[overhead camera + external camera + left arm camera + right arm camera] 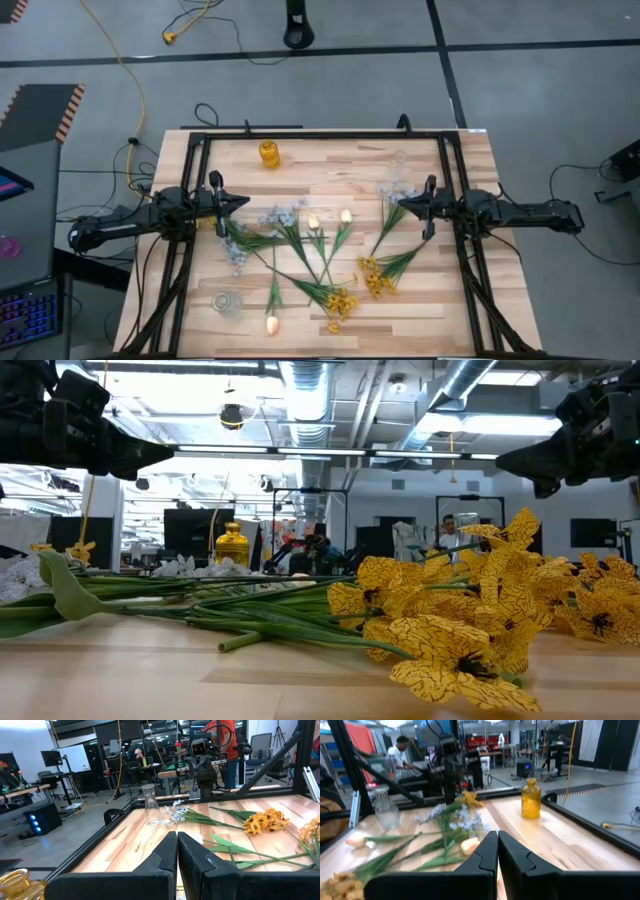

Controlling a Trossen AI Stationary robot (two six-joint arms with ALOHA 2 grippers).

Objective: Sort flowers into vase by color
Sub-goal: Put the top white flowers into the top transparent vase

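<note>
Flowers loose on table, both hands clenched, nothing held

Flowers scattered mid-table toward the front edge; left hand clenched, empty, near the left edge; right hand clenched, empty, near the right edge; amber vase near the back edge; clear vase at the front-left corner; no readable labels.

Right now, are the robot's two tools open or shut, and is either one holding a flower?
Left tool: shut, holding nothing, raised above the table's left side.
Right tool: shut, holding nothing, raised above the table's right side.
</note>
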